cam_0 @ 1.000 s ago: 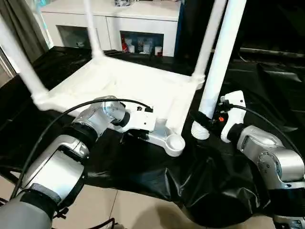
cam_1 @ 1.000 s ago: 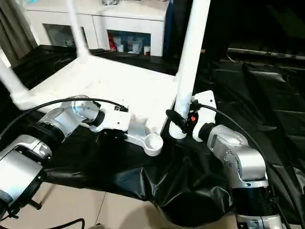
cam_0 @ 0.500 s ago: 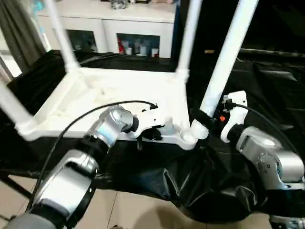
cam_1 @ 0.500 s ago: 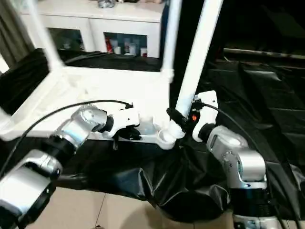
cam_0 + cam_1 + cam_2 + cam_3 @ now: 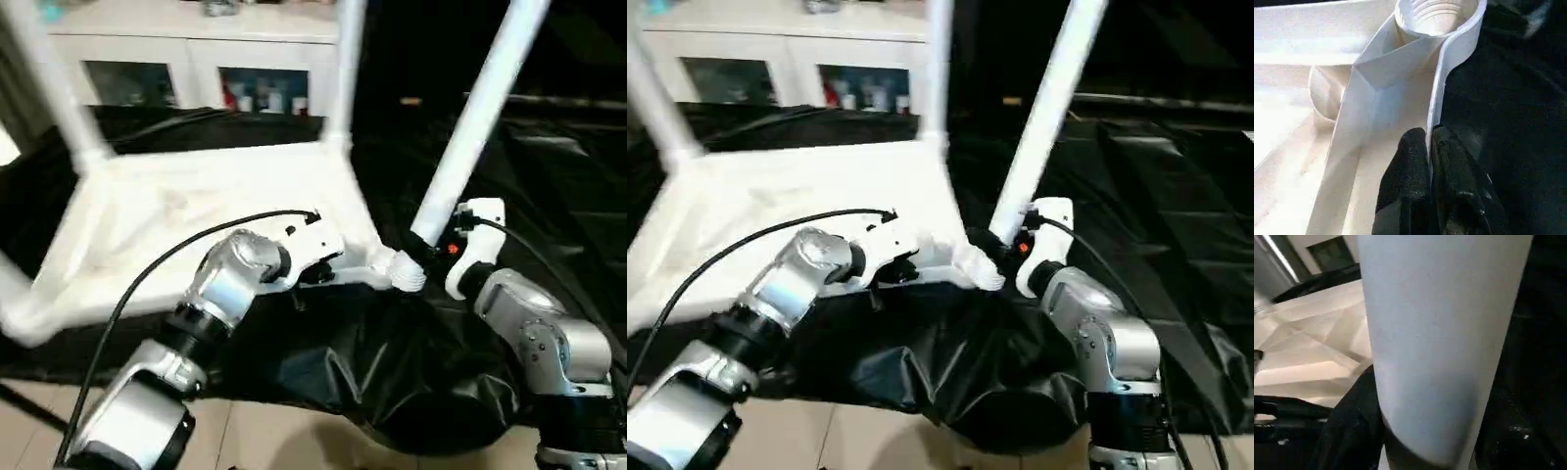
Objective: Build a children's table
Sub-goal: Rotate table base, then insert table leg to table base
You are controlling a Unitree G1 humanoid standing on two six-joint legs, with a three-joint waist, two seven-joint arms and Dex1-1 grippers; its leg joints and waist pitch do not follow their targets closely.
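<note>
Table top (image 5: pixel 196 211): we see it lying upside down on the black cloth (image 5: pixel 411 372), ribbed side up, its near right corner well back from the cloth's front edge.
Fitted legs (image 5: pixel 338 69): we count three standing up from the corners; all are cut off by the upper or left picture edge, and the head views are blurred.
Loose leg (image 5: pixel 470 127): it leans up and to the right, its lower end at the near right corner socket (image 5: pixel 1437 14); we cannot tell whether it sits inside.
Left gripper (image 5: pixel 1429 147): we see its two black fingers pinched almost together on the thin rim of the table top, just short of the socket.
Right gripper (image 5: pixel 423 253): its fingers are wrapped about the loose leg near the lower end; in the right wrist view the leg hides most of them.
Cabinet (image 5: pixel 196 59): white, behind the table, contents too blurred for us to name.
</note>
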